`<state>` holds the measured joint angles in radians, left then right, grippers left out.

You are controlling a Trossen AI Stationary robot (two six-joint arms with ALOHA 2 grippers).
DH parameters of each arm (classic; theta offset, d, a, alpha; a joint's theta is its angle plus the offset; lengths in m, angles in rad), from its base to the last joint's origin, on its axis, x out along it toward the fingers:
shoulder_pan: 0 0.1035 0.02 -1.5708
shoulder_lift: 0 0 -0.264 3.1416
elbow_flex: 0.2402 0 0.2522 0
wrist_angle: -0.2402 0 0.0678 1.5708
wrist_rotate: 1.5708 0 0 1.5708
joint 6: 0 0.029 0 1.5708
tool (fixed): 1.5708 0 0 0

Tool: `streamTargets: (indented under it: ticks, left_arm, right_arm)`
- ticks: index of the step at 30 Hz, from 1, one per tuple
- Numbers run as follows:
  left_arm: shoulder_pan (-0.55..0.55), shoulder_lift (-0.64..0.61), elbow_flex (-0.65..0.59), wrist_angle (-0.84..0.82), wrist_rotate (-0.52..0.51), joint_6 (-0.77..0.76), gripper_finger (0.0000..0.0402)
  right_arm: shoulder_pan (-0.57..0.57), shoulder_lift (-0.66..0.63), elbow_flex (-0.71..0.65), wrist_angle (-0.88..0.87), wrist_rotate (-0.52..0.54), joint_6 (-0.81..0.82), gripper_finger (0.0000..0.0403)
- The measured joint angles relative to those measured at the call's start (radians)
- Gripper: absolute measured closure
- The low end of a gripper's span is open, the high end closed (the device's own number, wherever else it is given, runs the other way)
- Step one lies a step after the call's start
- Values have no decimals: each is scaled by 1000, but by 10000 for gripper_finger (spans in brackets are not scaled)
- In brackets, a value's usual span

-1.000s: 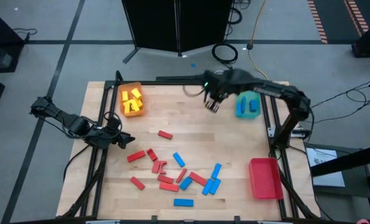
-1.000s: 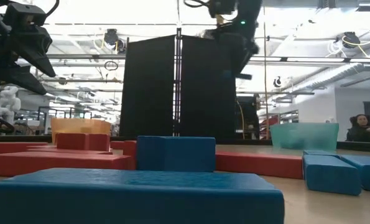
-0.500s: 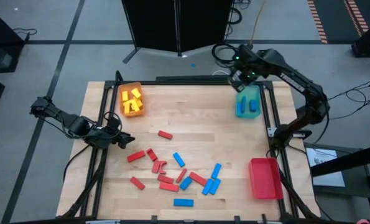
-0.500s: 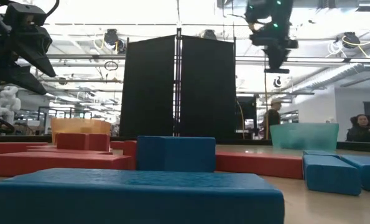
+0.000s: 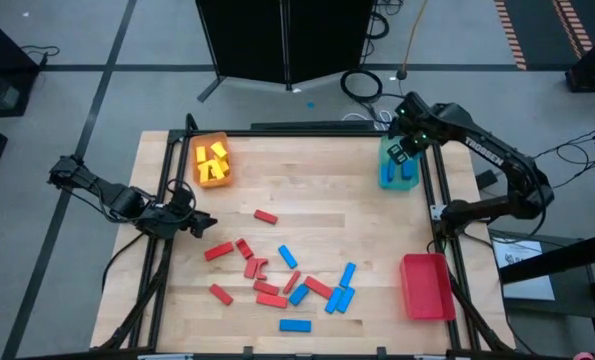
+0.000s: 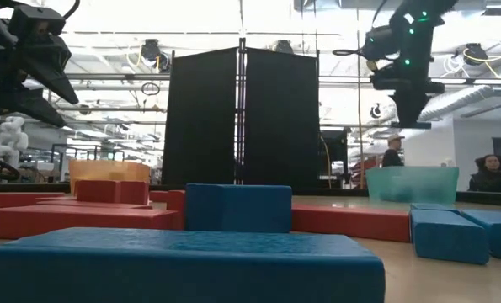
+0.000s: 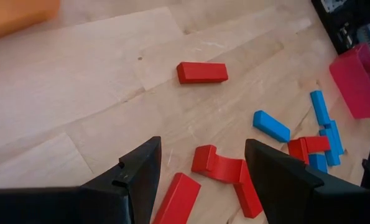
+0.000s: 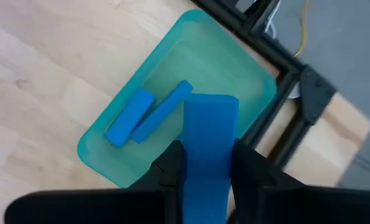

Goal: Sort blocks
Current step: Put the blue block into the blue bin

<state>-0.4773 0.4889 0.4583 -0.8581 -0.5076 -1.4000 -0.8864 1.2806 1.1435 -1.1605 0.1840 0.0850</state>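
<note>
Nearest the low camera, blue blocks [image 6: 183,265] and red blocks [image 6: 82,220] are lying loose on the table [image 5: 307,190]. From above they are spreading as one scatter across the near half: red ones toward the left side, blue ones toward the right, some touching or overlapping. A single red block [image 5: 266,216] is sitting apart, farther in.

Left gripper [image 7: 200,171] is hovering at the left edge of the table, fingers apart and holding nothing, looking over the near red pieces.

Red tray [image 5: 425,286] is sitting at the near right corner; nothing is visible inside it.

Far left: orange tray [image 5: 211,160] is holding several yellow blocks [image 5: 214,155].

Far right: right gripper [image 8: 200,165] is hanging above the teal tray [image 8: 234,74], fingers clamped on one blue block [image 8: 208,149] held lengthwise. Two blue blocks [image 8: 147,115] are already lying in that tray.

Risks, as judged from here:
- The held block is standing close to the tray's outer rim and table frame; released off-centre, it could strike the rim and tip outside.
- Dropped from height, it could bounce on the two blocks below and hop out.
- A long block released endwise could lean against the wall rather than lie flat.
- Later picks: clustered, touching blocks could be dragged along or pinched in pairs, mixing colours.
</note>
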Motion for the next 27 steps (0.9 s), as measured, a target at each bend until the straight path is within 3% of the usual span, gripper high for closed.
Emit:
streamTargets:
  ticks: [9, 13, 18, 27]
  left_arm:
    - [0, 0, 0, 0, -2, -6, 174]
    - [0, 0, 0, -4, -7, -6, 174]
    - [0, 0, 0, -6, -11, -6, 174]
    - [0, 0, 0, -6, -17, -8, 174]
  right_arm:
    - [-65, -11, -147, 127, -74, 27, 342]
    - [-69, -11, -183, 179, -161, 27, 342]
    - [-69, -9, -198, 196, -167, 55, 342]
    - [-69, -7, -198, 210, -163, 60, 225]
